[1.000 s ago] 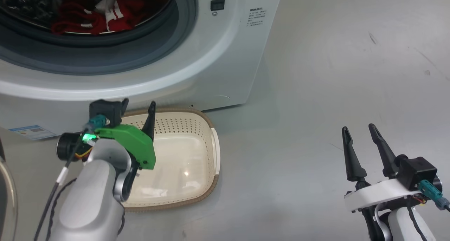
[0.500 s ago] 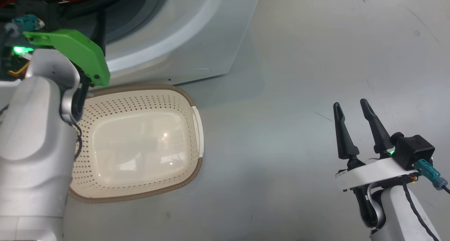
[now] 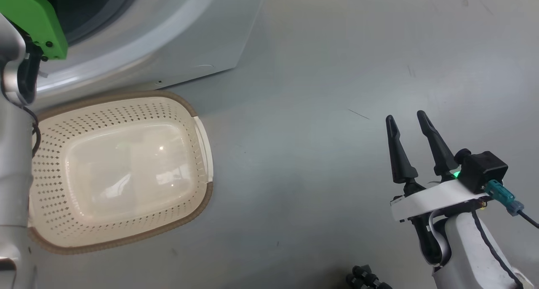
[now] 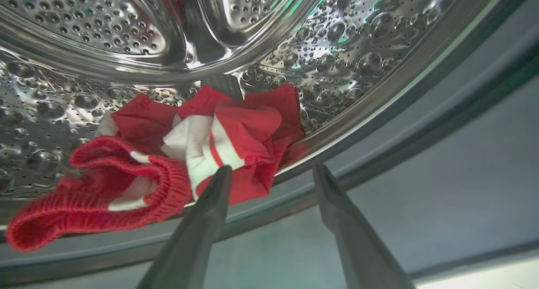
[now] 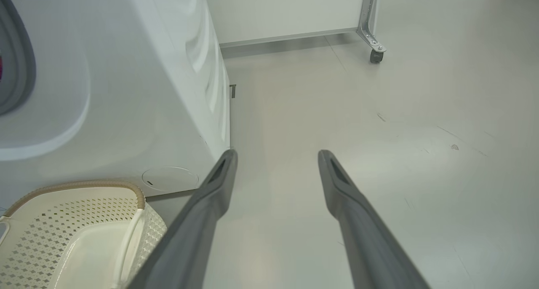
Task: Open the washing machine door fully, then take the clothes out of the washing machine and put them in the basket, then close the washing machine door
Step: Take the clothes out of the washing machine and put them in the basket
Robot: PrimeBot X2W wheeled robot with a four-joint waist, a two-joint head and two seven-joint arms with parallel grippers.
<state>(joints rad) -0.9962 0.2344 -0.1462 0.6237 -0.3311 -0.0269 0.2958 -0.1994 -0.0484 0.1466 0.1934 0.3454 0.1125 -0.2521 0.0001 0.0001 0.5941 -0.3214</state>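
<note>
The white washing machine (image 3: 177, 36) stands at the upper left, and its grey gasket edge (image 5: 17, 70) shows in the right wrist view. The washing machine door is out of view. Red clothes with white trim (image 4: 168, 162) lie bunched at the front of the steel drum (image 4: 105, 28). My left gripper (image 4: 271, 173) is open at the drum's mouth, its left finger (image 4: 210, 204) against the red fabric; its green wrist cover (image 3: 33, 19) shows in the head view. The cream basket (image 3: 202, 154) sits empty on the floor below the washer. My right gripper (image 3: 406, 120) hovers open over bare floor, holding nothing.
Grey floor (image 3: 316, 91) stretches to the right of the washer and basket. A white cabinet on a caster wheel (image 5: 374, 55) stands further back. A small black part (image 3: 364, 278) shows at the bottom edge of the head view.
The head camera has swung down and right, so the washer and basket slid up and left. My left arm moved from in front of the basket to the drum opening. Both grippers stayed open.
</note>
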